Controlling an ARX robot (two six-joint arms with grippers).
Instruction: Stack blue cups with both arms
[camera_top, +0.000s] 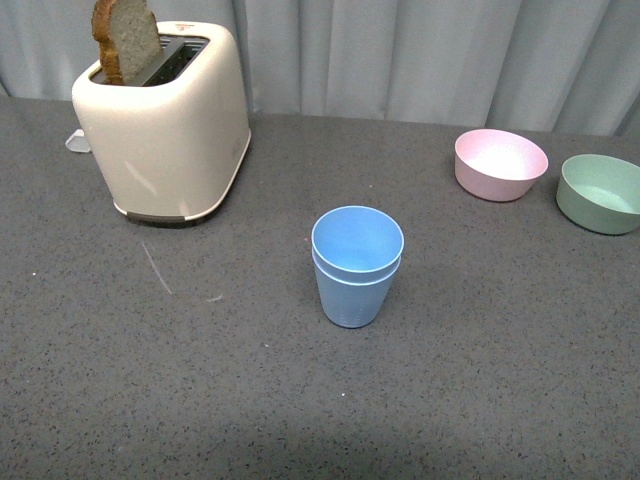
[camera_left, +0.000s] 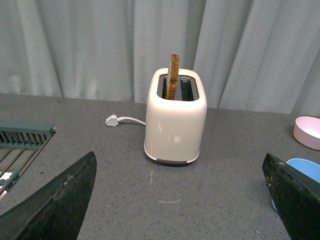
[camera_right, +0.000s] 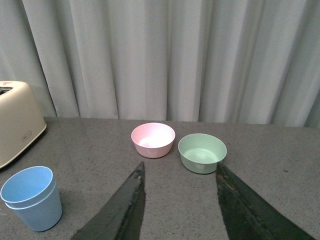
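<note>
The two light blue cups (camera_top: 357, 265) stand nested one inside the other, upright, at the middle of the grey table. The stack also shows in the right wrist view (camera_right: 32, 198) and, partly hidden by a finger, in the left wrist view (camera_left: 305, 170). Neither arm shows in the front view. My left gripper (camera_left: 180, 192) is open wide and empty, with bare table between its fingers and the toaster ahead. My right gripper (camera_right: 180, 172) is open and empty, above bare table in front of the bowls.
A cream toaster (camera_top: 165, 125) with a slice of bread (camera_top: 125, 40) stands at the back left; its white plug (camera_left: 112, 120) lies to the left of it. A pink bowl (camera_top: 500, 163) and a pale green bowl (camera_top: 600, 192) sit at the back right. A grey rack (camera_left: 20, 142) lies far left.
</note>
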